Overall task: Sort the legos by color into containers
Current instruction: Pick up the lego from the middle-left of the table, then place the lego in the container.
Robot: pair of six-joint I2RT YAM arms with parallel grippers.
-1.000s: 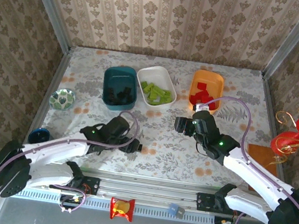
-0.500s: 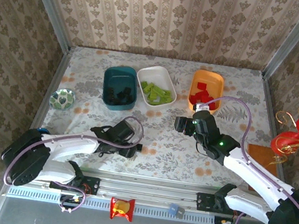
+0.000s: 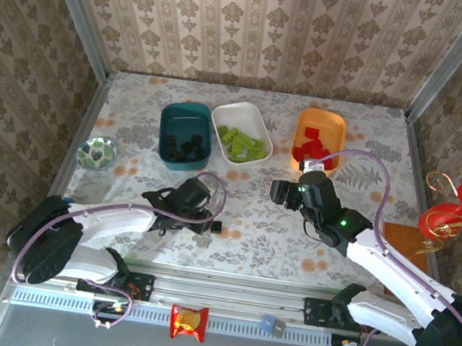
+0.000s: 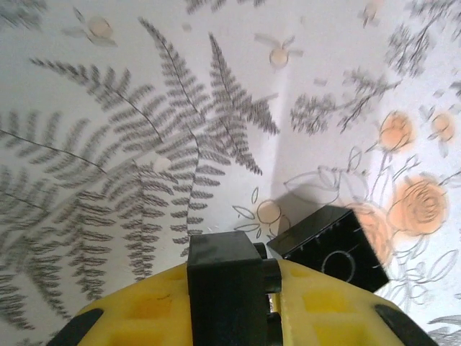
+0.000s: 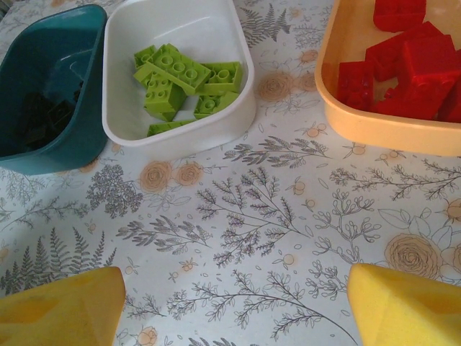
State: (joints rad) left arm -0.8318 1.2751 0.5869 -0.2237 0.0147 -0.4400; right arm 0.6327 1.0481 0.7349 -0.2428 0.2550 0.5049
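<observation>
Lego (image 4: pixel 220 263) apparently in left gripper (image 4: pixel 232 285)

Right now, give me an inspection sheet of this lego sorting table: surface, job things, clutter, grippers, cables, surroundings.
Surface: floral tablecloth, one loose black brick on it beside the left gripper.
Job's things: teal tub holds black bricks; white tub holds green bricks; orange tub holds red bricks.
Clutter: patterned dish near the left edge.
Grippers: left gripper's fingers nearly together, a black piece at their tips, grip unclear; right gripper open, empty, over bare cloth.
Cables: left arm's cable and right arm's cable, both purple, loop above the arms.
Surroundings: wallpapered walls; red and gold ornament beyond the right post.
</observation>
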